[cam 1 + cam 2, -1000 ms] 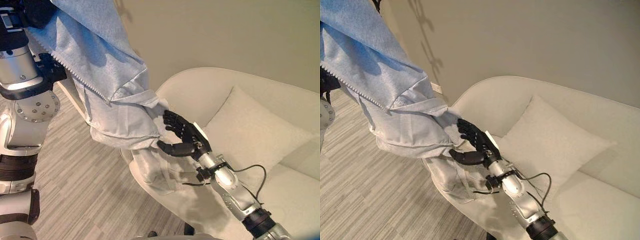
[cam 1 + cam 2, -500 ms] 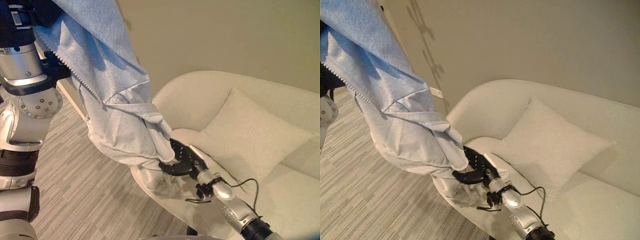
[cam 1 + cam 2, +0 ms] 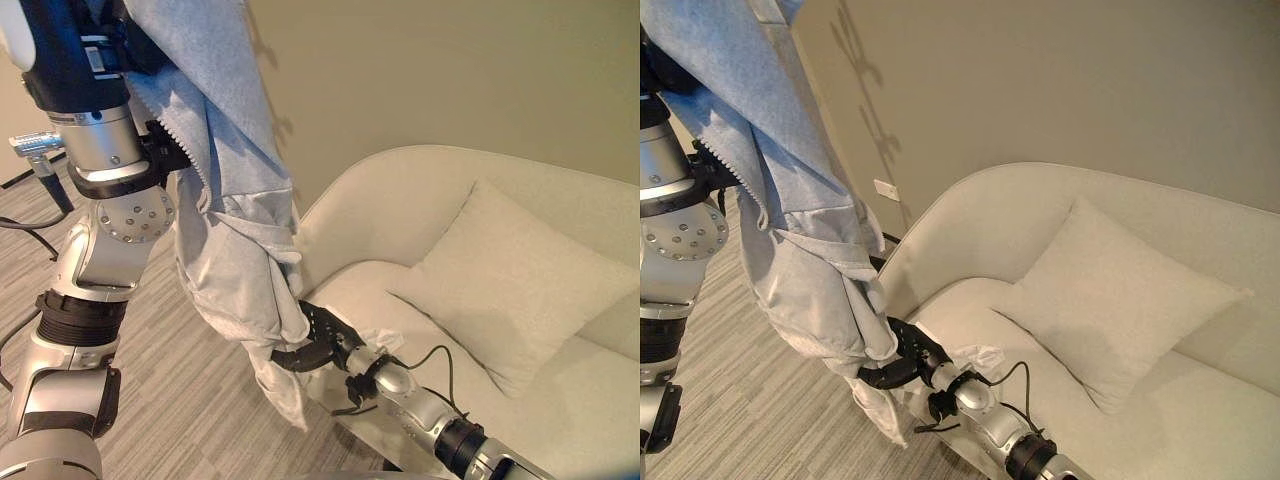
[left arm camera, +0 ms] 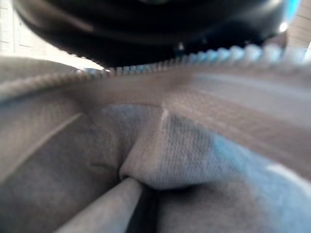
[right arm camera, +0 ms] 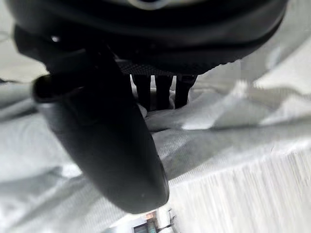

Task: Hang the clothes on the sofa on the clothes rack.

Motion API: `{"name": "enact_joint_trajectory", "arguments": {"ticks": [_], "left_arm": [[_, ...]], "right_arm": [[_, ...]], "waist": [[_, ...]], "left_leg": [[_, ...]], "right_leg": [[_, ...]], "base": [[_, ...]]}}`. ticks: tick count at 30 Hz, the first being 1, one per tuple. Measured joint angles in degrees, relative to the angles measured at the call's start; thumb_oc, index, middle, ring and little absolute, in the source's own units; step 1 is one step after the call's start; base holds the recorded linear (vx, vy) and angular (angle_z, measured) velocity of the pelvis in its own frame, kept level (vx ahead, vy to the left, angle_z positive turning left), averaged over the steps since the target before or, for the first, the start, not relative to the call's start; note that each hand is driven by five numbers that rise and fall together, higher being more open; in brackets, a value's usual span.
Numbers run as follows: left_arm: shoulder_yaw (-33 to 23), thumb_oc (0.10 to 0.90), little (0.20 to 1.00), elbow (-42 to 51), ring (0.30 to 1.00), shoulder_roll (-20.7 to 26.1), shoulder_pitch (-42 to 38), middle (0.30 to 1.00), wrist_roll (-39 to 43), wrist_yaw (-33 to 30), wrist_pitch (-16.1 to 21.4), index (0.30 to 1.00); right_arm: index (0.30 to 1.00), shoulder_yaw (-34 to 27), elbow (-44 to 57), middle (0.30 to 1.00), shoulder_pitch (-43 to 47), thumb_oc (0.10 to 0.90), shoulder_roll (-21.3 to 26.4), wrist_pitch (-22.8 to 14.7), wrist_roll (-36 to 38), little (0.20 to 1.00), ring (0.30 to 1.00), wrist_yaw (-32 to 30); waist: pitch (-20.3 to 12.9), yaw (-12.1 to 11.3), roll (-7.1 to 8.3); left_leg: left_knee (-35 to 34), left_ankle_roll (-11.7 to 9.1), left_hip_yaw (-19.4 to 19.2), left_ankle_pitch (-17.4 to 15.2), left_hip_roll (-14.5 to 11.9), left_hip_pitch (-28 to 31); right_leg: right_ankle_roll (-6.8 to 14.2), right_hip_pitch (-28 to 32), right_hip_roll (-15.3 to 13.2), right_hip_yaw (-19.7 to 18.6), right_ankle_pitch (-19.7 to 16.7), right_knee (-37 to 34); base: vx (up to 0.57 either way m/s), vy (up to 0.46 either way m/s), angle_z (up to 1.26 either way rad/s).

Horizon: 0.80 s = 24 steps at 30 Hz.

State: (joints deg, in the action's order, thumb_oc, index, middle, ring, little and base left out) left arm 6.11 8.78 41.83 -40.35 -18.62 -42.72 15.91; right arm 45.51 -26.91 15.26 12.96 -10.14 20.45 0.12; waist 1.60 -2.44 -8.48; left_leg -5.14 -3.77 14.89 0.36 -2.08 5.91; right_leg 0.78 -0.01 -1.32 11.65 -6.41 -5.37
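Where the left eye view looks down, a pale grey zip-up jacket (image 3: 225,200) hangs lengthwise from high at the upper left, draped over the raised left arm and falling past the front edge of a cream sofa (image 3: 420,200) toward the striped floor (image 3: 160,400). The left hand lies above the frame, so its fingers cannot be judged here. The right hand (image 3: 318,340) reaches in from the lower right and meets the lower bunch of the jacket, fingers spread against the cloth and thumb hooked beneath it. A cushion (image 3: 500,290) leans on the sofa back, well apart from the jacket. From the right eye view, the same jacket (image 3: 810,250) hangs nearly upright, its tail just below the right hand (image 3: 902,360). At the left wrist, zip teeth and folded grey cloth (image 4: 160,160) press close against the dark bulk of the hand; whether the fingers grip cannot be told. At the right wrist, the thumb (image 5: 112,141) and fingers are open over grey cloth (image 5: 233,131). Judging by this, the jacket's long axis runs top to bottom between the two hands, the right hand nearer its lower end.
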Motion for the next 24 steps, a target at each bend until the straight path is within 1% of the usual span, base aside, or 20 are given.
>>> {"name": "enact_joint_trajectory", "arguments": {"ticks": [2, 4, 7, 9, 10, 12, 13, 14, 15, 18, 20, 24], "left_arm": [[0.0, 0.400, 0.300, 0.6, 0.300, -0.8, 0.0, 0.300, 0.0, -0.7, 0.0, 0.300], [0.0, 0.400, 0.300, 1.1, 0.300, -1.1, 0.0, 0.300, 0.0, -1.2, 0.1, 0.300], [0.0, 0.400, 0.300, 1.6, 0.300, -2.5, 0.0, 0.300, 0.0, -1.4, 0.0, 0.300], [0.1, 0.400, 0.300, 2.5, 0.300, -6.1, 0.0, 0.300, 0.1, -1.9, -0.1, 0.300], [1.0, 0.400, 0.300, 2.8, 0.300, -8.9, -0.3, 0.300, 0.3, -2.5, -0.2, 0.300], [2.1, 0.400, 0.300, 2.9, 0.300, -10.2, -0.5, 0.300, 0.4, -2.9, -0.2, 0.300], [2.6, 0.400, 0.300, 3.0, 0.300, -11.9, -0.9, 0.300, 0.6, -3.0, -0.3, 0.300], [2.9, 0.400, 0.300, 3.1, 0.300, -13.1, -1.0, 0.300, 0.6, -3.1, -0.1, 0.300], [3.2, 0.400, 0.300, 3.1, 0.300, -13.2, -1.0, 0.300, 0.7, -3.1, -0.2, 0.300], [3.2, 0.400, 0.300, 3.1, 0.300, -14.6, -1.1, 0.300, 1.1, -3.3, -0.5, 0.300], [3.2, 0.400, 0.300, 3.1, 0.300, -14.6, -1.1, 0.300, 1.1, -3.4, -1.1, 0.300], [3.2, 0.400, 0.300, 3.3, 0.300, -14.5, -1.1, 0.300, 2.7, -3.6, -1.3, 0.300]], "right_arm": [[0.900, 0.0, -0.1, 0.900, 0.1, 0.800, 0.0, 0.0, -0.4, 0.900, 0.900, -1.1], [0.900, 0.0, -0.5, 0.900, 0.4, 0.800, -0.1, 0.0, -2.2, 0.900, 0.900, -2.1], [0.900, 0.0, -2.0, 0.900, 1.2, 0.800, -0.6, 0.0, -2.2, 0.900, 0.900, -3.2], [0.900, -0.1, -3.8, 0.900, 1.9, 0.800, -1.8, -0.1, -2.2, 0.900, 0.900, -4.3], [0.900, 0.0, -4.8, 0.900, 2.3, 0.800, -3.1, -0.1, -2.2, 0.900, 0.900, -4.8], [0.900, 0.1, -4.9, 0.900, 2.4, 0.800, -4.3, -0.1, -2.1, 0.900, 0.900, -4.9], [0.855, 0.2, -4.9, 0.855, 2.5, 0.770, -4.6, -0.1, -2.1, 0.855, 0.855, -5.1], [0.418, 0.5, -4.9, 0.418, 2.7, 0.478, -5.0, -0.1, -2.1, 0.418, 0.418, -5.1], [0.300, 0.7, -5.7, 0.300, 2.7, 0.400, -6.2, -0.1, -1.9, 0.300, 0.300, -5.1], [0.300, 0.7, -7.8, 0.300, 2.8, 0.400, -7.0, -0.1, -0.5, 0.300, 0.300, -5.2], [0.300, 0.6, -9.0, 0.300, 2.7, 0.400, -7.0, -0.1, 0.7, 0.300, 0.300, -5.4], [0.300, -0.5, -10.5, 0.300, 2.3, 0.400, -6.8, -0.1, 0.8, 0.300, 0.300, -5.9]], "waist": [[-0.3, -0.6, -0.56], [-0.3, -0.7, -0.80], [-0.3, -0.9, -1.03], [-0.4, -1.4, -1.11], [-0.4, -1.8, -1.25], [-0.4, -1.9, -1.26], [-0.4, -2.0, -1.27], [-0.4, -2.0, -1.29], [-0.4, -1.9, -1.30], [-0.4, -2.0, -1.32], [-0.4, -2.0, -1.32], [-0.4, -1.7, -1.30]], "left_leg": [[0.0, 0.0, 0.3, 0.0, 0.0, -0.4], [0.1, 0.0, 0.5, 0.0, 0.0, -0.6], [0.1, 0.0, 0.7, 0.0, 0.0, -0.7], [0.1, 0.0, 0.8, 0.0, 0.0, -0.7], [0.1, 0.0, 1.0, 0.0, 0.0, -0.9], [0.1, 0.0, 1.2, 0.0, 0.0, -1.0], [0.2, 0.0, 1.4, 0.0, 0.1, -1.1], [0.2, 0.0, 1.6, 0.1, 0.1, -1.2], [0.2, 0.0, 1.6, 0.2, 0.1, -1.3], [0.2, 0.0, 1.6, 0.2, 0.2, -1.3], [0.2, 0.0, 1.6, 0.2, 0.2, -1.3], [0.2, 0.0, 1.4, 0.2, 0.2, -1.2]], "right_leg": [[-0.1, -0.2, 0.0, 0.2, 0.1, 0.0], [-0.1, -0.3, 0.0, 0.4, 0.1, 0.0], [-0.1, -0.3, 0.0, 0.6, 0.1, 0.0], [-0.2, -0.3, -0.1, 0.7, 0.2, 0.0], [-0.3, -0.4, -0.1, 0.9, 0.2, 0.0], [-0.3, -0.4, -0.1, 1.1, 0.3, 0.0], [-0.4, -0.4, -0.1, 1.3, 0.3, 0.0], [-0.4, -0.5, -0.2, 1.5, 0.3, 0.0], [-0.4, -0.6, -0.2, 1.6, 0.3, 0.0], [-0.3, -0.6, -0.3, 1.6, 0.3, 0.0], [-0.3, -0.6, -0.3, 1.5, 0.3, 0.0], [-0.3, -0.6, -0.3, 1.5, 0.3, 0.0]], "base": [[0.01, 0.010, 0.06], [0.01, 0.006, 0.06], [0.03, -0.001, 0.03], [0.03, 0.006, 0.04], [0.03, 0.016, 0.04], [0.03, 0.016, 0.06], [0.02, 0.005, 0.11], [0.02, 0.010, 0.09], [0.02, 0.011, 0.06], [0.00, 0.000, 0.00], [0.00, 0.000, 0.00], [0.00, 0.000, 0.00]]}}
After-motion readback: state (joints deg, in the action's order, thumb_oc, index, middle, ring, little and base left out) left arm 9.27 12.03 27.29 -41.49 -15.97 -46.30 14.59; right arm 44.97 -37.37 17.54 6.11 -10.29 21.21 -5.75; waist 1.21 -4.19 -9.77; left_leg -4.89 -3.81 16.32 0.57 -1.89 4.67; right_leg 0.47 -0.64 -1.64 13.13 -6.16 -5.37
